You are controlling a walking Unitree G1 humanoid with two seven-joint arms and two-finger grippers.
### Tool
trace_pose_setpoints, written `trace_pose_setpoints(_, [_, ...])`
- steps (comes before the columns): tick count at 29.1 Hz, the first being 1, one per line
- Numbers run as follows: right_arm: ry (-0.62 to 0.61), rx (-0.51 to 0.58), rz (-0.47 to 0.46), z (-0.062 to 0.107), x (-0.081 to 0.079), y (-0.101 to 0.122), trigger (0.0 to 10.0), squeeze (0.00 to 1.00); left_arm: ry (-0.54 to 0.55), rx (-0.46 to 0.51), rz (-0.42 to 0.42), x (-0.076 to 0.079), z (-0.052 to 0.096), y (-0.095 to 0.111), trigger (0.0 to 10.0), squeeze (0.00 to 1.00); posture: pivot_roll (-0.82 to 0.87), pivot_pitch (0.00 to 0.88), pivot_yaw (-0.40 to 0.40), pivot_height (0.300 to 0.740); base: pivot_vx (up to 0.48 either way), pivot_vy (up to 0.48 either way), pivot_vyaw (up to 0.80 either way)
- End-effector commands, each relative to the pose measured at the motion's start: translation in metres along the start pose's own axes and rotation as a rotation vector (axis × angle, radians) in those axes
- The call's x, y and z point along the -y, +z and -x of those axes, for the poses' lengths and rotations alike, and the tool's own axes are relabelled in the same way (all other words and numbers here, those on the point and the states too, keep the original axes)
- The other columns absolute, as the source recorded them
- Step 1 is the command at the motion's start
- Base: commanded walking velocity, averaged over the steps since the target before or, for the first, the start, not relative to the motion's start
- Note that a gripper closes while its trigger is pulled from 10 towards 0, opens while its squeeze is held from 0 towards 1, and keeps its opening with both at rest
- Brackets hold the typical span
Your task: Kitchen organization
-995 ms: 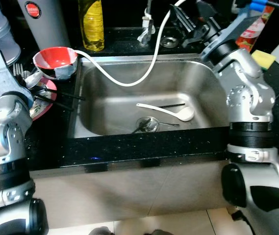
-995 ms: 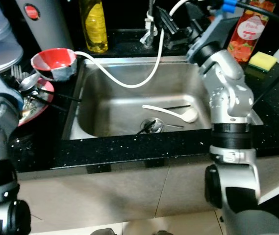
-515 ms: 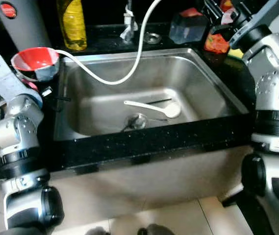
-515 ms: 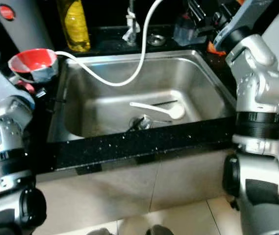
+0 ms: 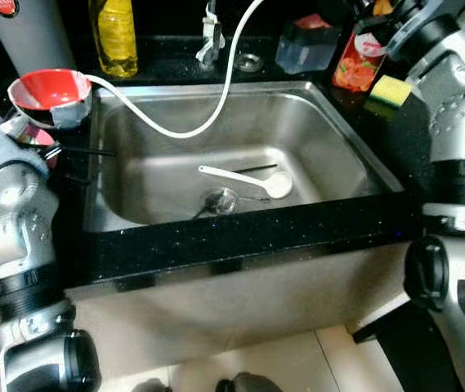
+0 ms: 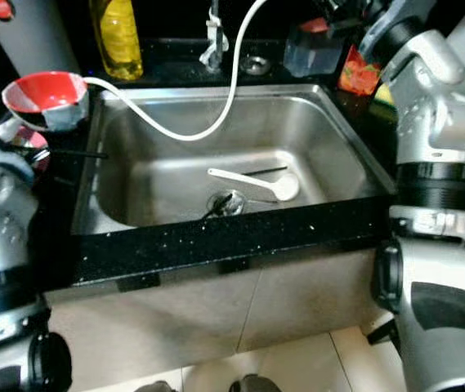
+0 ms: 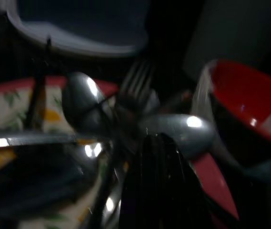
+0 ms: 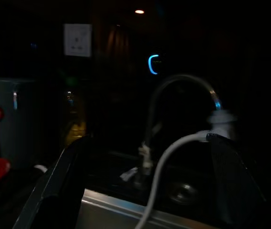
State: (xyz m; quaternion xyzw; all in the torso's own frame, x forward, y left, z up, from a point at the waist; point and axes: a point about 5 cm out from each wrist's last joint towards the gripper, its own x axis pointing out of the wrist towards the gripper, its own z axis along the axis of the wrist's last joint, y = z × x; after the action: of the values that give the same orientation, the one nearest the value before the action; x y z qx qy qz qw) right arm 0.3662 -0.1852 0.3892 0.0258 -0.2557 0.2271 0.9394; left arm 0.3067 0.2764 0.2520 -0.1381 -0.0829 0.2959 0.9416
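- Your left end effector [image 7: 161, 157], fingers pressed together, hovers over the spoons [image 7: 85, 107] on the floral plate [image 7: 11, 102] beside the red bowl [image 5: 48, 88].
- Your right end effector [image 8: 145, 181] spreads wide, facing the faucet [image 8: 183, 86].
- A white ladle [image 5: 248, 178] lies in the sink [image 5: 346, 155].

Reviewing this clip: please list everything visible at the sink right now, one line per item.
Sink: one, steel, set in the black counter.
White ladle: one, lying in the basin beside the drain.
White hose: one, from the tap across to the bowl.
Red bowl: one, counter left of the sink.
Oil bottle: one, yellow, behind the sink.
Sponge: one, yellow, right counter.
Spoons: two, silver, on a patterned plate.
Left gripper: black, over the spoons.
Right gripper: black, open, facing the tap.
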Motion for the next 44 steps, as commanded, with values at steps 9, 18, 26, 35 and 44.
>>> trace_pose_setpoints(9, [-0.033,-0.034,-0.156,0.002,-0.021,-0.05,10.0,0.0,0.003,0.046,0.115,-0.036,0.013,0.019,10.0,0.0,0.2,0.033,-0.044,0.74,0.0,0.0,0.0])
trace_pose_setpoints(18, [-0.061,-0.051,-0.239,0.011,-0.04,-0.072,10.0,0.0,0.096,-0.142,0.146,-0.057,0.01,-0.008,10.0,0.0,0.22,0.0,-0.016,0.74,0.0,0.0,0.0])
trace_pose_setpoints(26, [-0.057,-0.034,-0.236,0.008,-0.047,-0.072,10.0,0.0,0.015,-0.186,0.268,-0.047,0.008,-0.011,10.0,0.0,0.21,0.0,-0.018,0.74,0.0,0.0,0.0])
trace_pose_setpoints(35, [-0.047,0.001,-0.248,0.007,-0.055,-0.067,10.0,0.0,-0.271,-0.183,0.28,-0.006,0.005,0.006,10.0,0.0,0.18,0.0,0.0,0.74,0.0,0.0,0.0])
trace_pose_setpoints(44, [-0.04,-0.01,-0.237,0.016,-0.06,-0.067,10.0,0.0,-0.196,-0.32,0.315,0.001,-0.011,-0.026,10.0,0.0,0.12,0.0,0.02,0.74,0.0,0.0,0.0])
